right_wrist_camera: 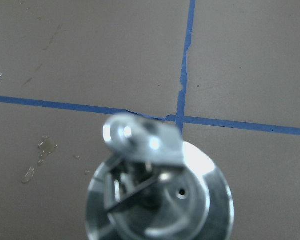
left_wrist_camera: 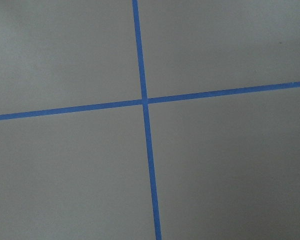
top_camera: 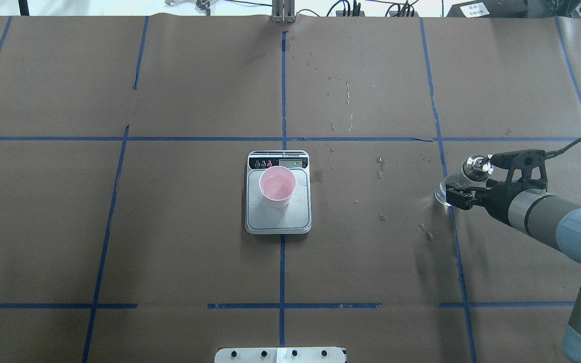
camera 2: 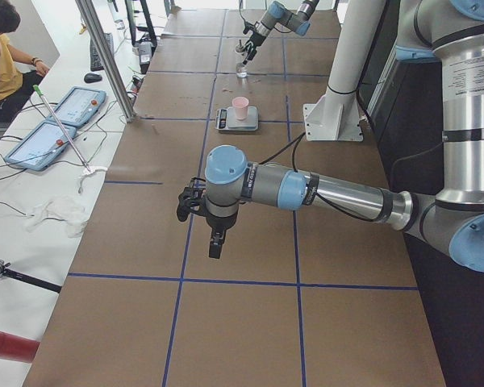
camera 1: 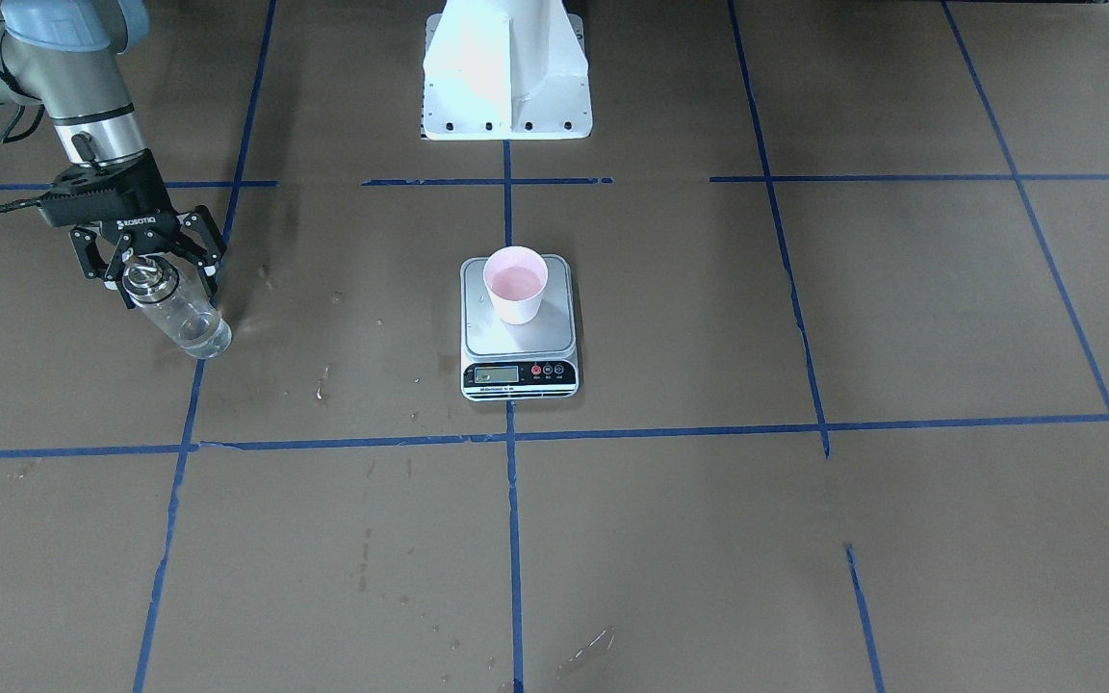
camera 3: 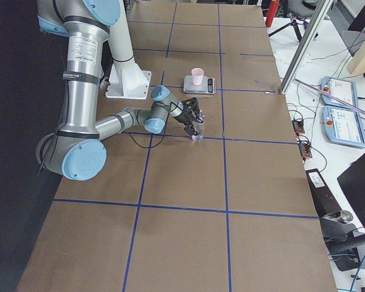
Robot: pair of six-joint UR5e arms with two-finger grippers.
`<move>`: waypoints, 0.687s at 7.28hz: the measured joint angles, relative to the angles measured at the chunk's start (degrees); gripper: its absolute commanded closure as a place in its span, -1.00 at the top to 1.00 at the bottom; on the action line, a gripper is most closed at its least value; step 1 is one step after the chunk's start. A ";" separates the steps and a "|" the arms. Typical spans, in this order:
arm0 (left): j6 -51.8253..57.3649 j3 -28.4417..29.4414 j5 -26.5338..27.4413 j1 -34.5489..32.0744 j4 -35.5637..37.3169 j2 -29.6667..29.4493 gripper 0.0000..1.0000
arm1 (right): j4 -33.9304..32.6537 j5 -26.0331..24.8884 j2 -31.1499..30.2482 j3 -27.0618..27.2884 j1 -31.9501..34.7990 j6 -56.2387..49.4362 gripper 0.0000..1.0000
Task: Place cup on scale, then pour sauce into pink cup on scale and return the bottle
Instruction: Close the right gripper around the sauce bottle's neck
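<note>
The pale pink cup (camera 1: pixel 516 284) stands upright on the steel platform of the scale (camera 1: pixel 519 339), at the table's middle; both also show in the overhead view, the cup (top_camera: pixel 277 185) and the scale (top_camera: pixel 278 221). The clear glass bottle (camera 1: pixel 179 313) with a silver spout cap (top_camera: pixel 476 168) stands on the paper at the robot's right. My right gripper (camera 1: pixel 162 279) is open, its fingers spread on either side of the bottle's neck without closing on it. The cap (right_wrist_camera: pixel 160 200) fills the right wrist view. My left gripper (camera 2: pixel 215 242) hangs over bare table far from the scale; I cannot tell its state.
The white robot base (camera 1: pixel 506 77) stands behind the scale. Wet drops (top_camera: pixel 381 166) dot the brown paper between scale and bottle. Blue tape lines (left_wrist_camera: pixel 145 100) cross the table. An operator (camera 2: pixel 0 56) sits at a side desk beyond the table's far edge.
</note>
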 measured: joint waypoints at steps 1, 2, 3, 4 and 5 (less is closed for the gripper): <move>0.00 0.04 0.02 0.01 0.02 0.00 1.00 | 0.19 -1.20 0.00 -0.16 -0.61 0.03 1.00; 0.00 0.09 0.03 0.01 0.02 0.00 1.00 | 0.99 -3.48 0.01 -0.64 -1.83 0.08 1.00; 0.00 0.13 0.03 0.01 0.03 0.00 1.00 | 2.08 -5.63 -0.01 -1.19 -3.05 0.27 1.00; 0.00 0.15 0.03 0.01 0.03 0.00 1.00 | 2.77 -7.40 -0.04 -1.59 -3.99 0.55 1.00; 0.00 0.16 0.03 0.00 0.03 0.00 1.00 | 3.09 -9.30 -0.07 -2.03 -4.82 0.69 1.00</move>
